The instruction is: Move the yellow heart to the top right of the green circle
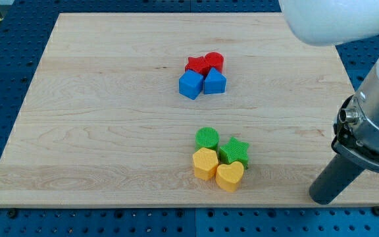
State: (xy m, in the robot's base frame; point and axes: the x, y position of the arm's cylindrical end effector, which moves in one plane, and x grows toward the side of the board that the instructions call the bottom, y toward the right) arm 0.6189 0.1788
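Observation:
The yellow heart (229, 176) lies near the view's bottom, touching the green star (234, 151) above it and the yellow hexagon (206, 163) on its left. The green circle (207, 138) sits just above the hexagon, up and left of the heart. My tip (324, 197) rests on the board at the view's bottom right, well to the right of the heart and a little lower, apart from every block.
A second cluster stands higher up near the middle: a red star (196, 64), a red circle (214, 62), a blue cube (191, 85) and a blue triangular block (214, 82). The wooden board (97, 131) has its bottom edge close to my tip.

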